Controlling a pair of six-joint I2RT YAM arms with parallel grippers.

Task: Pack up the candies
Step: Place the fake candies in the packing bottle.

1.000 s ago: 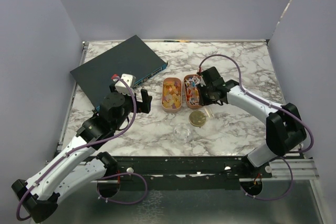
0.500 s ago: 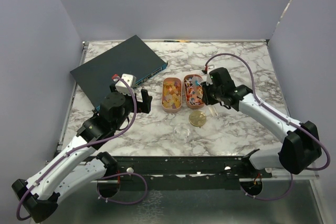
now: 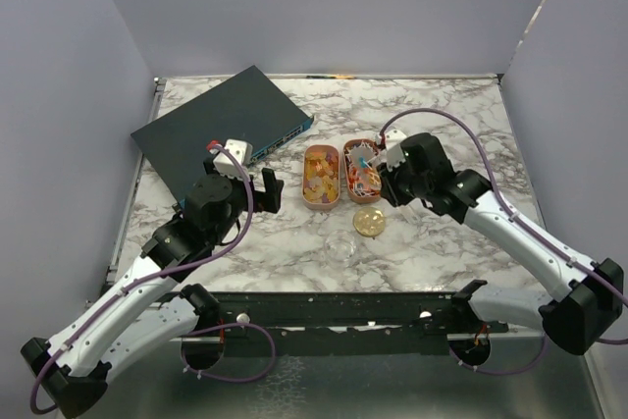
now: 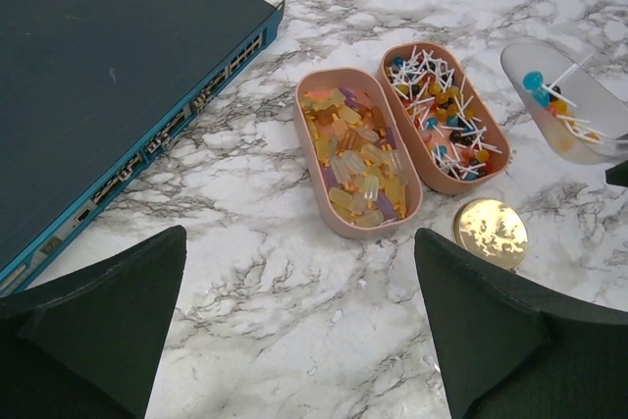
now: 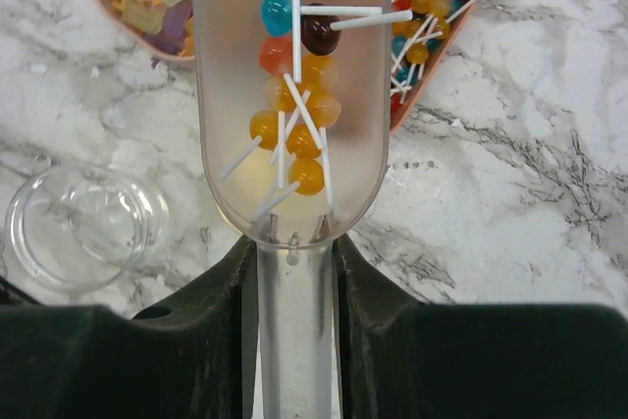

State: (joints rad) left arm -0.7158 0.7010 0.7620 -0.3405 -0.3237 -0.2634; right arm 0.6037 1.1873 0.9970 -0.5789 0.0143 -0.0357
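The right tool (image 5: 292, 264) is pinched on the handle of a clear plastic scoop (image 5: 224, 46), its two black fingers pressed against the handle from either side. The scoop carries a small load of candies (image 5: 294, 95): tiny lollipops with white sticks, mostly orange, with two blue, one red and one dark. It hangs above the table (image 3: 442, 115), next to the tray of lollipops (image 4: 453, 186). From the right wrist view its far end overlaps the near ends of both trays.

The rest of the candies sit in two oval peach trays that touch along their long sides. The tray of lollipops holds mixed red, orange, blue and white ones, and the tray of gummies (image 4: 376, 233) holds yellow, orange and purple pieces.

A gold lid (image 4: 491, 233) lies flat on the table just beside the near end of the tray of lollipops. A clear cup (image 5: 83, 228) stands near it, below and to one side of the scoop. A dark box (image 4: 98, 76) with a blue front edge and a row of ports fills the far left of the table, apart from the trays.

The left tool (image 4: 299, 242) hovers with its fingers spread wide and holds nothing. It is on the left side of the trays, between them and the dark box.
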